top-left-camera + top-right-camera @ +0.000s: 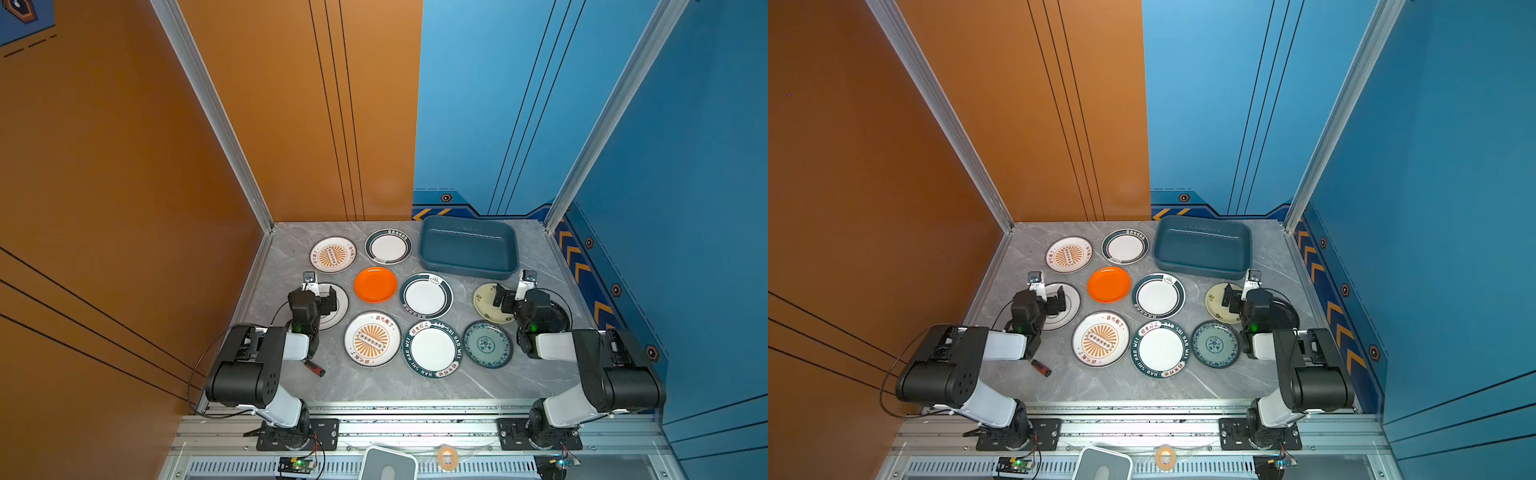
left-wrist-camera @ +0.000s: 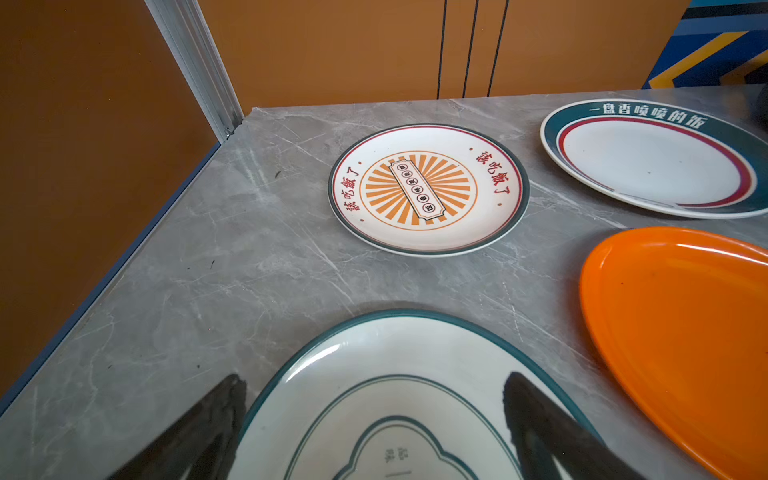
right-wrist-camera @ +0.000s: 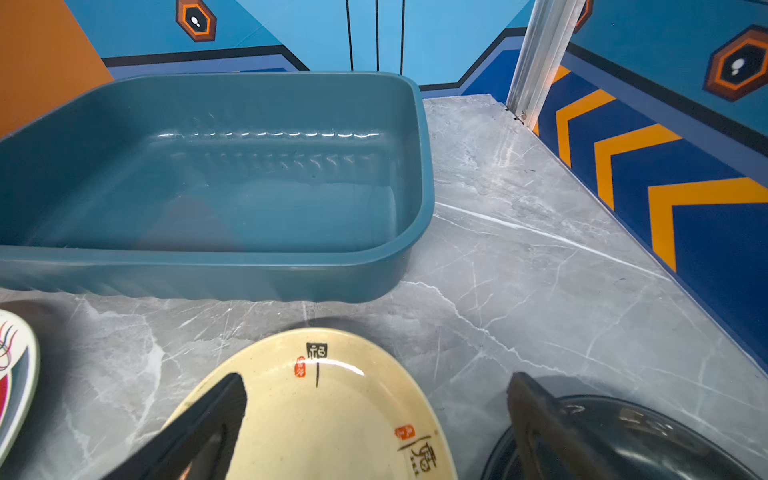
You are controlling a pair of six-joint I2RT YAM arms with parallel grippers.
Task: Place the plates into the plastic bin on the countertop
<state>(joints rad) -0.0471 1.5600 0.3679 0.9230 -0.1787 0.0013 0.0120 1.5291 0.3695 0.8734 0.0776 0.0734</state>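
Left fingers (image 2: 199, 436) apart over grey-ringed plate (image 2: 374, 395), right fingers (image 3: 208, 424) apart over cream plate (image 3: 324, 415), black plate (image 3: 644, 440) beside, teal bin (image 3: 208, 257) beyond

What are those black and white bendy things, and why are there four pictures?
They are two robot arms. Two pictures look down on everything from above; the other two come from a camera on each arm's wrist. On the grey countertop lie ten plates and an empty blue plastic bin. The left hand is open above a grey-ringed white plate. The right hand is open above a cream plate, next to a black plate. Neither hand holds anything.
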